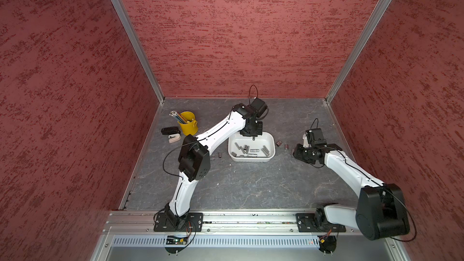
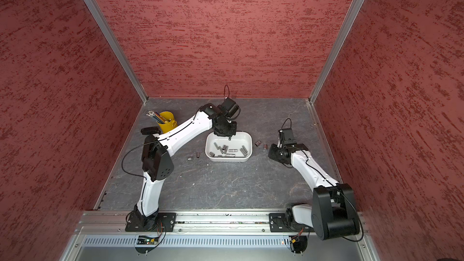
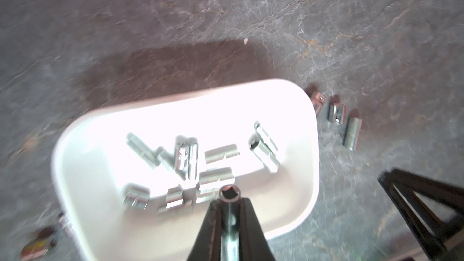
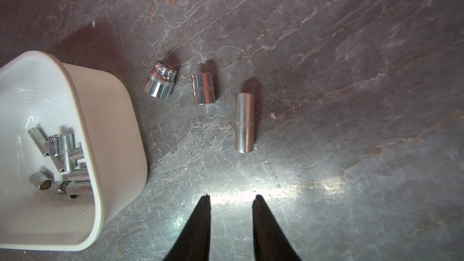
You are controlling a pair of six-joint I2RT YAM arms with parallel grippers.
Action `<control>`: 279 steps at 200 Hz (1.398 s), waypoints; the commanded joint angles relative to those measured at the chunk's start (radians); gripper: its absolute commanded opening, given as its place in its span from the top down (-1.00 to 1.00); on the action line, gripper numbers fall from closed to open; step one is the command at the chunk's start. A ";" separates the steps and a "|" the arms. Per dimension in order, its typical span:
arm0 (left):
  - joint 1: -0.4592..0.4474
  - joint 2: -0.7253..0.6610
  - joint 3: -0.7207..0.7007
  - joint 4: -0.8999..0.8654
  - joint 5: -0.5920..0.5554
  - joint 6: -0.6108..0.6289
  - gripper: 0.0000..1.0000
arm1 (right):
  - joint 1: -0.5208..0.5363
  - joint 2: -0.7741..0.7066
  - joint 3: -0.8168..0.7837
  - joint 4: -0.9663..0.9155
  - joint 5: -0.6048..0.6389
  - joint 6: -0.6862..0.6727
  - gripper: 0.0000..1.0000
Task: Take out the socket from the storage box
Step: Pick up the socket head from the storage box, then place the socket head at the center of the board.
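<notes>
Left wrist view: socket [image 3: 229, 192] pinched between the left gripper [image 3: 230, 201] fingers, hex end poking out past the tips. It hangs over the inside of the storage box [image 3: 100, 134], close to the wall nearest the gripper. View is blurred, so I cannot tell how high it is off the box floor. Below and ahead of that gripper, loose sockets [image 3: 187, 158] lie scattered in the box. In both top views the left gripper [image 1: 253, 137] [image 2: 229, 138] sits at the far rim of the storage box [image 1: 272, 144] [image 2: 249, 141].

Right gripper [image 4: 232, 197]: jaws spread, nothing between them, low over the table [image 4: 351, 96], box [image 4: 113, 121] off to its side. Ahead of its tips lie a long socket [image 4: 244, 123], nearest, then a short socket [image 4: 204, 88] and a stubby socket [image 4: 160, 82] just beside the box.

Two more sockets [image 2: 194, 156] lie on the table beyond the box's other end from the right gripper. Yellow pencil cup [image 1: 189, 125], black item [image 1: 170, 130] and white item [image 1: 174, 138] sit well apart from both grippers, past the left arm's elbow.
</notes>
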 commanded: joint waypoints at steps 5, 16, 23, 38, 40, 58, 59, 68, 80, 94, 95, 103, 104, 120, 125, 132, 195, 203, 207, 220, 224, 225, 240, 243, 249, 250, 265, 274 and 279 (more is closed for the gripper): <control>0.004 -0.137 -0.191 0.047 0.003 -0.017 1.00 | 0.006 0.004 0.006 0.016 0.000 -0.009 0.36; -0.001 -0.212 -0.298 0.074 -0.002 -0.041 1.00 | 0.007 0.005 0.006 0.020 0.001 -0.009 0.36; -0.010 -0.259 -0.369 0.097 -0.011 -0.055 1.00 | 0.007 0.005 0.007 0.020 0.001 -0.010 0.37; -0.033 -0.349 -0.522 0.147 -0.026 -0.092 1.00 | 0.007 0.007 0.008 0.020 -0.001 -0.008 0.36; -0.037 -0.361 -0.541 0.154 -0.026 -0.096 1.00 | 0.006 0.006 0.007 0.020 -0.002 -0.009 0.36; -0.068 -0.443 -0.720 0.238 -0.028 -0.140 1.00 | 0.007 0.006 0.005 0.025 -0.007 -0.007 0.36; -0.069 -0.448 -0.731 0.243 -0.028 -0.142 1.00 | 0.006 0.007 0.005 0.025 -0.007 -0.006 0.36; -0.081 -0.476 -0.806 0.289 -0.016 -0.163 1.00 | 0.007 0.007 0.004 0.026 -0.008 -0.007 0.37; -0.091 -0.496 -0.878 0.331 -0.026 -0.190 1.00 | 0.007 0.009 0.007 0.021 -0.003 -0.007 0.37; -0.105 -0.497 -0.939 0.390 -0.028 -0.204 1.00 | 0.007 0.007 0.006 0.021 -0.002 -0.007 0.36; -0.106 -0.495 -0.942 0.395 -0.028 -0.204 1.00 | 0.007 0.007 0.007 0.021 -0.002 -0.007 0.36; -0.110 -0.482 -0.958 0.417 -0.029 -0.209 1.00 | 0.007 0.007 0.005 0.019 -0.002 -0.007 0.37; -0.110 -0.480 -0.958 0.419 -0.030 -0.209 1.00 | 0.007 0.007 0.005 0.019 -0.002 -0.007 0.37; -0.120 -0.443 -0.960 0.428 -0.042 -0.210 1.00 | 0.006 0.006 0.007 0.016 -0.002 -0.008 0.36; -0.124 -0.433 -0.961 0.434 -0.049 -0.210 1.00 | 0.007 0.007 0.007 0.015 -0.002 -0.007 0.37; -0.125 -0.422 -0.962 0.441 -0.053 -0.209 1.00 | 0.006 0.007 0.006 0.014 -0.002 -0.007 0.37; -0.134 -0.350 -0.974 0.444 -0.074 -0.230 1.00 | 0.006 0.007 0.004 0.013 -0.005 -0.006 0.36; -0.134 -0.347 -0.979 0.449 -0.074 -0.233 0.89 | 0.007 0.008 0.004 0.013 -0.005 -0.006 0.36; -0.135 -0.347 -0.981 0.451 -0.074 -0.233 0.84 | 0.008 0.008 0.004 0.013 -0.006 -0.006 0.36; -0.135 -0.345 -0.985 0.453 -0.076 -0.233 0.70 | 0.007 0.012 0.006 0.013 -0.008 -0.006 0.37; -0.135 -0.345 -0.987 0.452 -0.077 -0.236 0.67 | 0.008 0.014 0.006 0.013 -0.008 -0.008 0.37; -0.135 -0.345 -0.987 0.452 -0.077 -0.235 0.66 | 0.007 0.014 0.007 0.013 -0.009 -0.008 0.37; -0.136 -0.348 -0.992 0.449 -0.082 -0.238 0.57 | 0.007 0.020 0.006 0.016 -0.010 -0.008 0.36; -0.135 -0.349 -0.992 0.448 -0.082 -0.239 0.55 | 0.007 0.022 0.006 0.015 -0.011 -0.007 0.36; -0.135 -0.351 -0.994 0.448 -0.082 -0.239 0.51 | 0.007 0.024 0.007 0.015 -0.012 -0.008 0.36; -0.135 -0.351 -0.995 0.448 -0.083 -0.240 0.50 | 0.007 0.025 0.007 0.015 -0.012 -0.007 0.36; -0.135 -0.351 -0.996 0.449 -0.073 -0.236 0.42 | 0.006 0.029 0.010 0.016 -0.015 -0.009 0.36; -0.137 -0.352 -0.995 0.448 -0.071 -0.236 0.41 | 0.007 0.032 0.011 0.017 -0.016 -0.009 0.36; -0.137 -0.354 -0.995 0.446 -0.071 -0.235 0.40 | 0.007 0.031 0.011 0.016 -0.015 -0.009 0.36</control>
